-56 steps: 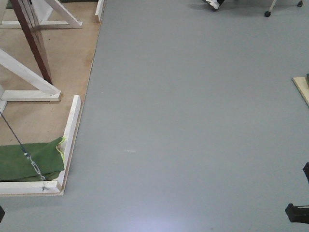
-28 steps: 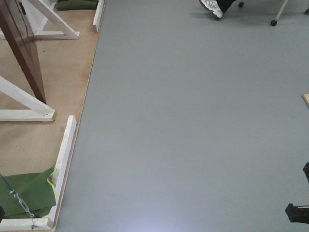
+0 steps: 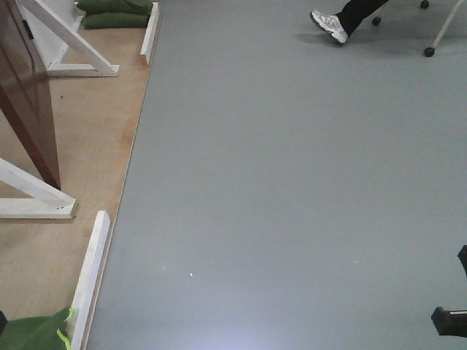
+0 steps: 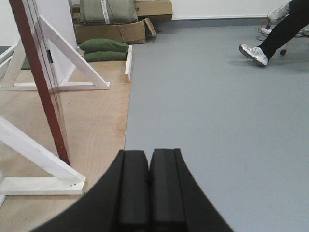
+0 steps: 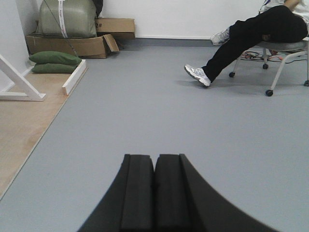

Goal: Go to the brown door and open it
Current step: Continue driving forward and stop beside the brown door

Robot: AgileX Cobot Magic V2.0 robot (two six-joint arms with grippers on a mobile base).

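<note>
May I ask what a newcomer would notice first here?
The large glossy reddish-brown wooden door stands edge-on at the left, flanked by white wooden braces on a plywood platform. At the far right, a person in black trousers and white sneakers sits on a wheeled chair.

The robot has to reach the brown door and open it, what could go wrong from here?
The white edging rail and white brace lie on the floor near the brown door; the base may catch on them. A seated person's shoe stretches onto the open grey floor, so a wide turn risks contact. The left gripper and right gripper are shut, and no latch is in view yet.
</note>
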